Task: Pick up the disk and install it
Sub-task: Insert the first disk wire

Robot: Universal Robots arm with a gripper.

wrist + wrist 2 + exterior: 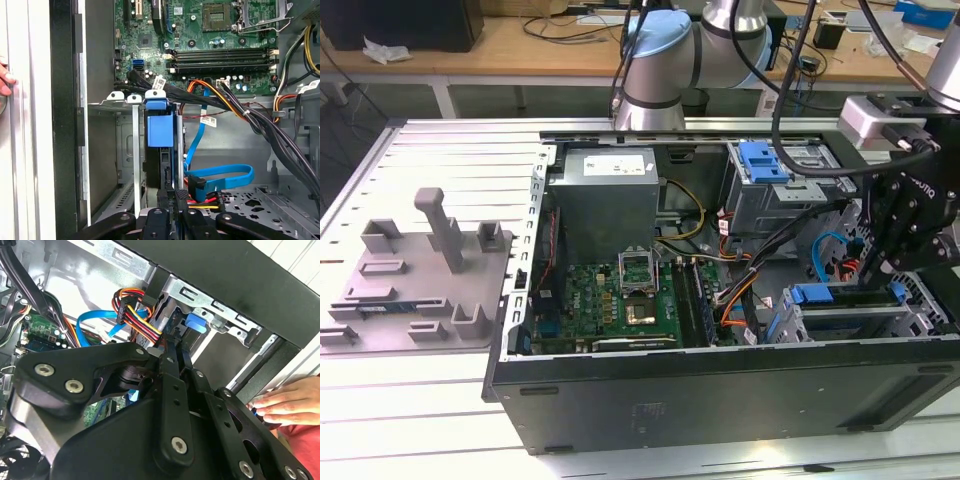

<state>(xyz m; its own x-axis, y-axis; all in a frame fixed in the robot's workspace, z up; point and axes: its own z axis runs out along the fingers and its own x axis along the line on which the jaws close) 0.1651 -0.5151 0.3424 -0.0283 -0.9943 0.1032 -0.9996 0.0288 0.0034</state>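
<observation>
Pincer (171, 202) pressed together just behind disk (161, 130), disk seated upright in bay.

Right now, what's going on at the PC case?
The arm's claw is down inside the open computer case, at the drive bay by the exterior view's right end. In the first wrist view the disk, in its blue carrier, stands in the bay slot just ahead of the claw, apparently seated or nearly so. A person's hand is off to the side, clear of the case. The grey fixture beside the case holds no disk.
</observation>
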